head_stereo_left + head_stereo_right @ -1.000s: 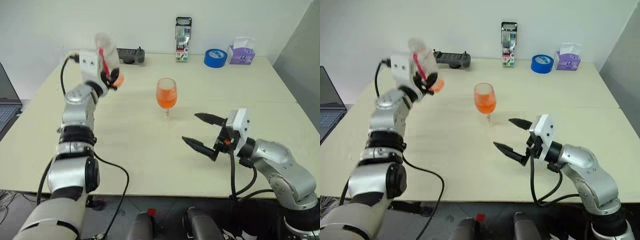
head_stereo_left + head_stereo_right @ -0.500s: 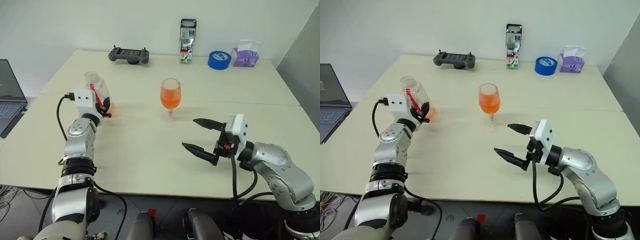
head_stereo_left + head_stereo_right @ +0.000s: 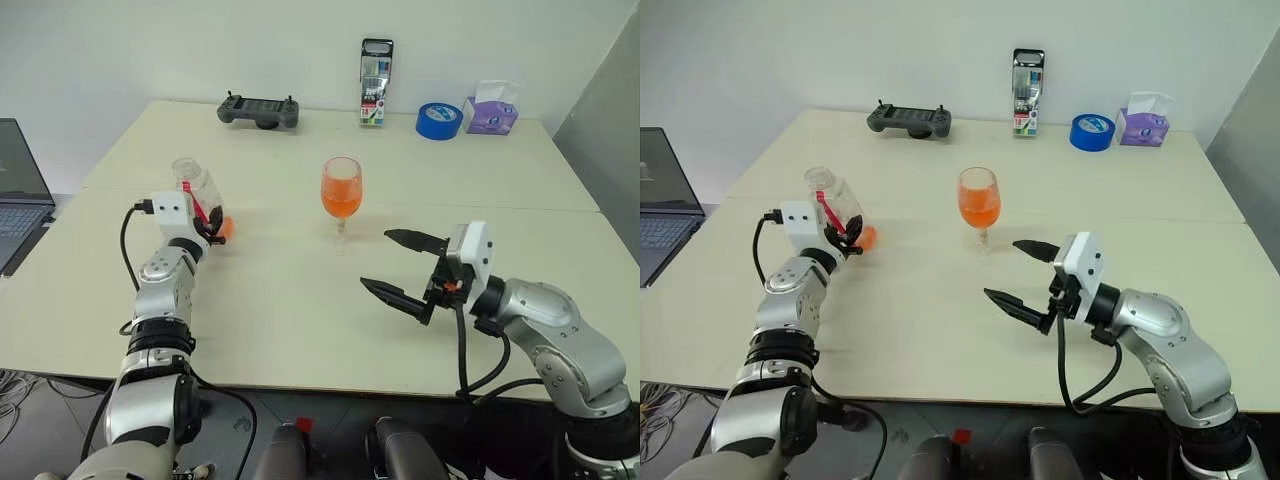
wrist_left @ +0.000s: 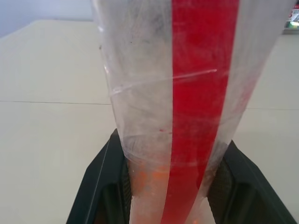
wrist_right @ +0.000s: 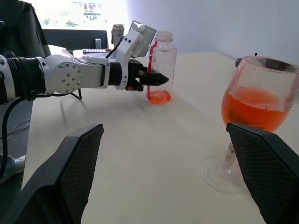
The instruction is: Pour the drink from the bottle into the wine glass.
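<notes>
**Bottle upright in left gripper, glass filled, right gripper idle**

Hidden / unclear: in the left wrist view the bottle point(image 4: 187, 107) stands so close that its mouth and base are cut off; the red label strip runs down its front, and a little orange liquid shows low between the two black fingers point(image 4: 100, 186). Whether the bottle's base touches the tabletop point(image 3: 300, 290) cannot be told from the head views. No cap is seen on the open neck.

View differences: the right wrist view shows the bottle side-on, upright, with a shallow layer of the drink point(image 5: 160, 97) at its bottom, and the left gripper point(image 5: 152, 78) clamped on its lower half. The same view shows the wine glass point(image 5: 254, 116) from close up, its bowl about half full of orange liquid, foot on the tabletop. The head views place the wine glass near the tabletop's middle, well apart from the bottle on the robot's left.

Pose: left arm reaches forward, forearm roughly level, left gripper closed around the bottle. Right arm is bent across the front, right gripper point(image 3: 405, 268) pointing toward the left, jaws spread wide, holding nothing, near the glass but apart from it.

Far edge: game controller point(image 3: 258, 109), pen box point(image 3: 376, 82), blue tape roll point(image 3: 437, 119), tissue pack point(image 3: 487, 108). A laptop point(image 3: 18, 195) is cut off at the left edge.
</notes>
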Controlling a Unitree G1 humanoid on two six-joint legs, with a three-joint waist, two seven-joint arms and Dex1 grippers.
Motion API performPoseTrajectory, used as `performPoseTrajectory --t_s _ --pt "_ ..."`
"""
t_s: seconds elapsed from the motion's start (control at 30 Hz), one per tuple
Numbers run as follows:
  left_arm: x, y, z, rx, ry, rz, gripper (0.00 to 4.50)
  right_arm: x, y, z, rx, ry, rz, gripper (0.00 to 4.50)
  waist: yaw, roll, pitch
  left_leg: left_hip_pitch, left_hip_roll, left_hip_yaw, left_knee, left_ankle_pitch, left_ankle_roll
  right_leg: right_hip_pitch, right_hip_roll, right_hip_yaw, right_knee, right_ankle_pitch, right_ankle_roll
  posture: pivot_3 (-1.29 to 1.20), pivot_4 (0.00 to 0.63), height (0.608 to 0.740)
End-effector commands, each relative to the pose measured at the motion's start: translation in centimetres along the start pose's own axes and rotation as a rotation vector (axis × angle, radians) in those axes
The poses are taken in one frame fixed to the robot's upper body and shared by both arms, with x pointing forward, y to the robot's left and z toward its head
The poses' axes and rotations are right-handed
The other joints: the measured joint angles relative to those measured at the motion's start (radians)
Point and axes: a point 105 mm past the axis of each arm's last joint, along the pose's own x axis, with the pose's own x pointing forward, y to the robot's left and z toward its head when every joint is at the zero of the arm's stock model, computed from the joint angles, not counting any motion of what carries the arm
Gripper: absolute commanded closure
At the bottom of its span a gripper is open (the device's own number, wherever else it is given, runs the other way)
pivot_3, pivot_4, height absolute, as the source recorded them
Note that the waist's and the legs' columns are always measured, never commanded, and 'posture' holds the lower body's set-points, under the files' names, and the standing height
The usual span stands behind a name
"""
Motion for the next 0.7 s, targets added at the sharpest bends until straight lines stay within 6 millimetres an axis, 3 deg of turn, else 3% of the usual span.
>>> performPoseTrajectory --t_s 0.03,0.27,0.5,0.7 --pt "0.1 0.2 0.4 -0.005 -0.004 -0.006 2.11 0.3 0.1 1.3 -0.036 -0.038 0.006 0.0 0.0 0.0 0.0 0.0 0.0 0.0 0.0 0.0 0.0 0.0 0.0 0.0 0.0 0.0 0.0 0.0 0.15 0.74" --pt "0.0 -0.3 0.6 0.016 -0.007 -0.046 0.03 0.3 0.1 1.3 -0.033 -0.036 0.003 0.0 0.0 0.0 0.0 0.001 0.0 0.0 0.0 0.0 0.0 0.001 0.0 0.0 0.0 0.0 0.0 0.0 0.15 0.74" --pt "-1.3 0.0 0.1 0.051 0.013 -0.044 0.03 -0.2 -0.1 0.5 -0.015 -0.007 -0.051 0.0 -0.002 0.0 0.0 0.001 0.001 0.0 0.0 0.0 0.0 0.001 0.0 0.0 0.0 0.0 0.0 0.0 0.15 0.74" --pt "-4.8 -0.3 -1.1 0.054 0.07 -0.022 0.03 -1.4 -2.8 -2.4 0.016 0.107 -0.423 0.0 -0.001 0.0 0.0 0.001 0.005 -0.001 -0.001 0.0 0.0 0.001 -0.001 0.001 0.0 0.0 0.0 0.0 0.15 0.74"
